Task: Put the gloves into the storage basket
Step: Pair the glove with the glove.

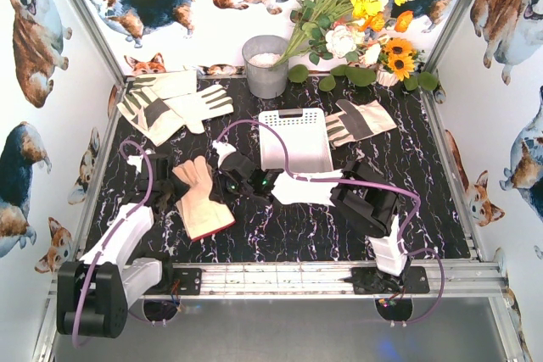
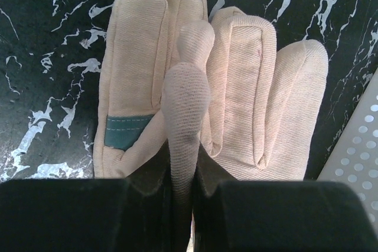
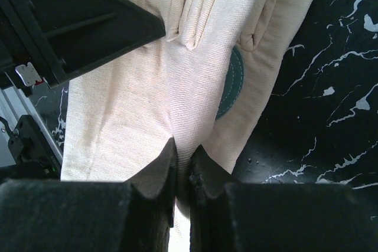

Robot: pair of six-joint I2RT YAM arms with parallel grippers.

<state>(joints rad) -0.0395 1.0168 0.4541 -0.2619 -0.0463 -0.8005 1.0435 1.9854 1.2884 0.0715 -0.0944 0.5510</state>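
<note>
Between the two grippers: cream glove (image 1: 304, 187), stretched sideways to the front left of the storage basket (image 1: 295, 116) and outside it.
Left gripper (image 1: 273, 182): jaws together, clamped on an upright fold at one fingertip end of the cream glove (image 2: 248, 87). In the left wrist view the other glove fingers fan out flat beyond the gripper (image 2: 183, 190).
Right gripper (image 1: 338, 189): jaws together, clamped on a pinch of cloth at the right side of the cream glove (image 3: 147, 122). The fabric runs straight away from the gripper (image 3: 183, 175) toward the other arm.
Glove detail: a teal patch shows on the cloth in both wrist views.
Contact with surface: the cream glove rests on the surface (image 1: 280, 239), only the pinched cloth raised.
Storage basket position: white, perforated, centred on the surface. Its near wall is to the right of the cream glove, and its corner shows at the right edge of the left wrist view (image 2: 357, 146).
In the way: a purple cable (image 1: 282, 152) loops across the basket's left part and along its near wall.
Heap of gloves (image 1: 174, 103): at the far left corner, grey palm patches showing.
Single patched glove (image 1: 361, 120): just right of the basket, on the surface.
Grey bucket (image 1: 265, 65): behind the basket.
Flowers (image 1: 356, 14): at the far right, beside the bucket.
</note>
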